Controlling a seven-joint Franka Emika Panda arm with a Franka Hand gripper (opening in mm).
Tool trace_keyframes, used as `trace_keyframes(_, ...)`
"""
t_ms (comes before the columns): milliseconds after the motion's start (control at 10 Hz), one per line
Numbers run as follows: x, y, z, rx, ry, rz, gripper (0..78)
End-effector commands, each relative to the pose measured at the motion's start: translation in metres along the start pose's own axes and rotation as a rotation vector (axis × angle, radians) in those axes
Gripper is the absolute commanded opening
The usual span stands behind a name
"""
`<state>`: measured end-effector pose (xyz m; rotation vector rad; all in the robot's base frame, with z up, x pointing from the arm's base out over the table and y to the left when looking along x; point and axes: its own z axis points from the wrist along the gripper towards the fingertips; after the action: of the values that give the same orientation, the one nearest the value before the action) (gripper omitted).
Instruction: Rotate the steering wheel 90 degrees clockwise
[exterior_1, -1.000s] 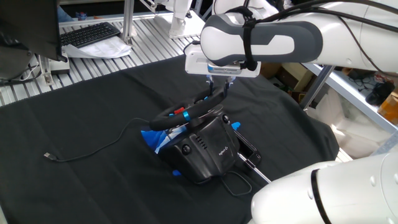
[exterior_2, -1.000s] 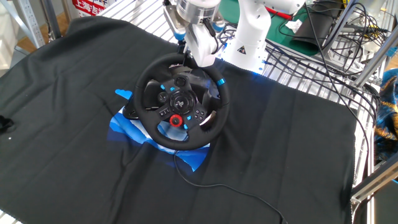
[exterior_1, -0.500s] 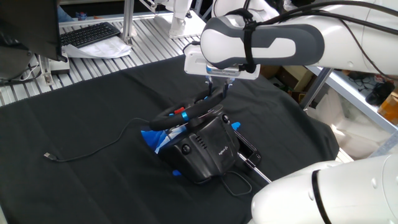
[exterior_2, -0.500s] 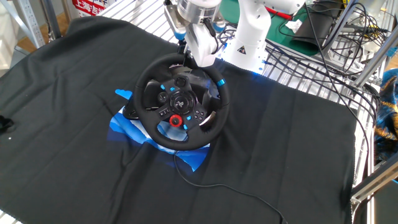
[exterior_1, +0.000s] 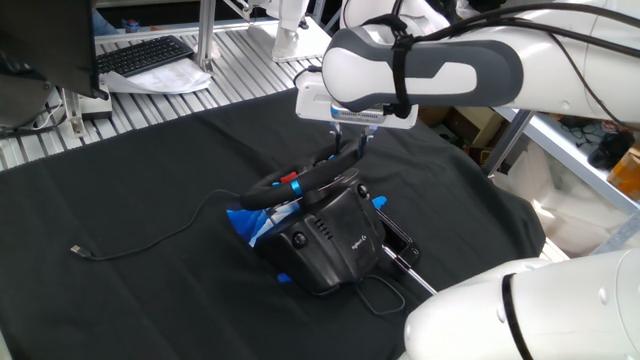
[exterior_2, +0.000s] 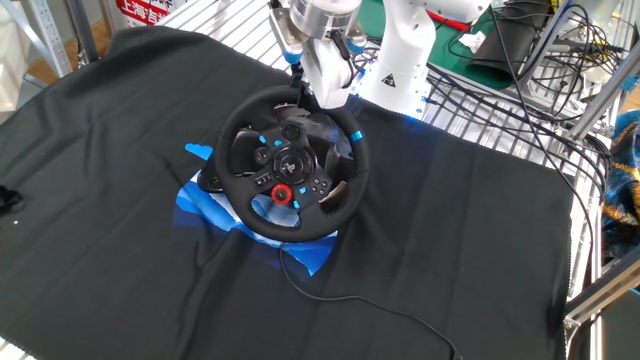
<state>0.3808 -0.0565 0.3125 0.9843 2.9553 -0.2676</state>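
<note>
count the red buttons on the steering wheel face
1: a single red button sits low on the hub of the steering wheel, below the centre logo. The other controls look blue or black; the gripper hides part of the top rim.

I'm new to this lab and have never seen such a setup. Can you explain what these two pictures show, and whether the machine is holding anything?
Both pictures show one moment from two fixed cameras on different sides of a table covered in black cloth. The big white machine is a robot arm; at its tip is a two-finger gripper. On the cloth sits a gaming steering wheel, a black rim with blue and red accents, mounted on a bulky black base. One view looks at the back of the base, the other faces the wheel. A thin cable trails across the cloth, and something blue lies under the base. The gripper reaches down at the rim's far edge and seems to be on it, but whether the fingers are clamped is hard to tell.
</note>
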Motion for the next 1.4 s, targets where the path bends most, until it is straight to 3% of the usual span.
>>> trace_keyframes(100, 0.027, 0.009, 0.022, 0.021, 0.039, 0.037, 1.5)
trace_keyframes(1400, 0.044, 0.018, 0.031, 0.015, 0.027, 0.088, 1.5)
